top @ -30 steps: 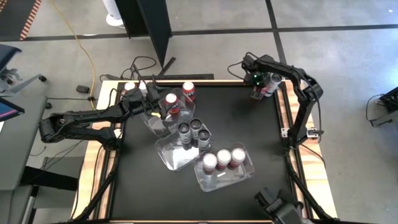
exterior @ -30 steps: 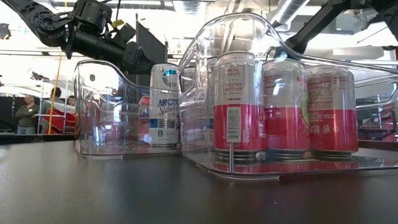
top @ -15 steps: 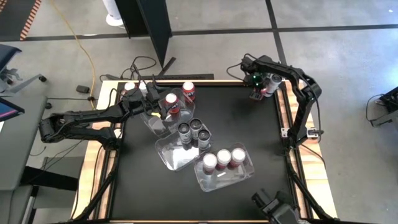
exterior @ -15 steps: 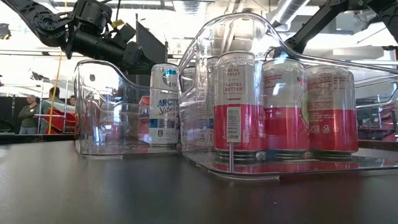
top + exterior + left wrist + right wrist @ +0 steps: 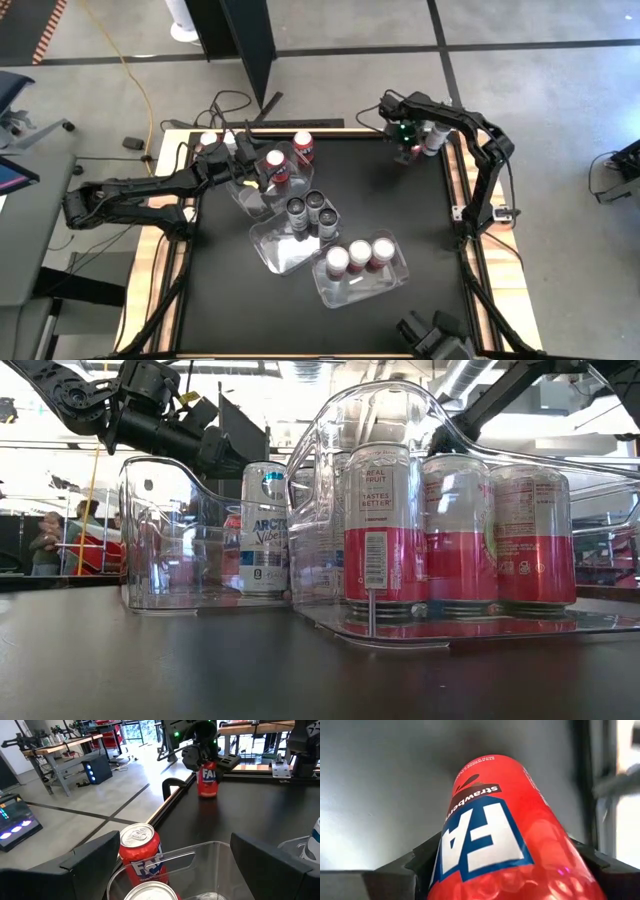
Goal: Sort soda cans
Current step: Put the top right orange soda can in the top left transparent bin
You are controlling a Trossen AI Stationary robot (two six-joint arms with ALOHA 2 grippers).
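Right gripper (image 5: pixel 405 143): was at the far right corner of the black table (image 5: pixel 400 230), well away from the middle tub; jaws closed around a red strawberry can (image 5: pixel 495 835), dark fingers (image 5: pixel 405 870) pressed on both its sides; same can (image 5: pixel 207 779) seen upright under the gripper, apparently touching the tabletop; hard to confirm.
Left gripper (image 5: pixel 250 168): hung over the far-left tub (image 5: pixel 245 195), just beyond the middle tub; jaws spread wide, nothing between them; fingers (image 5: pixel 90 865) flanked the tub's open end.
Far-left tub: clear plastic; held one red can with silver top (image 5: pixel 276 166); another red can (image 5: pixel 304 146) stood just outside its far wall on the table.
Middle tub (image 5: pixel 275 250): clear plastic, near the table's centre; held three dark-topped cans (image 5: pixel 309 209) clustered toward its far end; near end bare.
Near-right tub (image 5: pixel 350 290): touching or almost touching the middle tub, toward the front of the table; held three red-and-white cans (image 5: pixel 360 256) in a row; same three (image 5: pixel 450 535) seen upright, close together.
White can marked Arctic (image 5: pixel 264 525): seen through the tub walls, behind the three red-and-white ones; exact tub impossible to tell.
More cans (image 5: pixel 208 142): stood at the table's far left edge, beyond the far-left tub.
Person (image 5: pixel 45 545): in the room behind the table.
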